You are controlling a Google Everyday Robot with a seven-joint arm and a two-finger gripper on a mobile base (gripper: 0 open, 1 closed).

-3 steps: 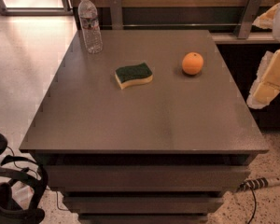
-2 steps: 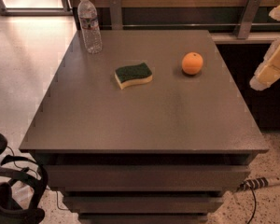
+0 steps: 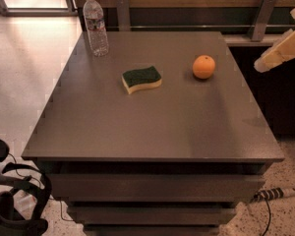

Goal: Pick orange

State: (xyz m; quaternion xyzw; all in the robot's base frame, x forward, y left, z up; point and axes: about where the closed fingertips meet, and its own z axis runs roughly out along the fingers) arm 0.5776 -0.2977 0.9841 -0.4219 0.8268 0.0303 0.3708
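Observation:
The orange (image 3: 203, 66) is a small round bright-orange fruit. It rests on the grey table top (image 3: 152, 122), toward the back right. My gripper (image 3: 268, 60) is a cream-coloured shape at the right edge of the camera view. It hangs in the air beyond the table's right edge, to the right of the orange and apart from it. It holds nothing that I can see.
A green-and-yellow sponge (image 3: 141, 79) lies left of the orange. A clear water bottle (image 3: 95, 26) stands at the back left corner. A wall rail with metal brackets (image 3: 259, 17) runs behind the table. Black gear (image 3: 12, 195) and a cable (image 3: 275, 194) lie on the floor.
My gripper has moved toward the back along the right edge of the view. The orange, sponge and bottle have not moved.

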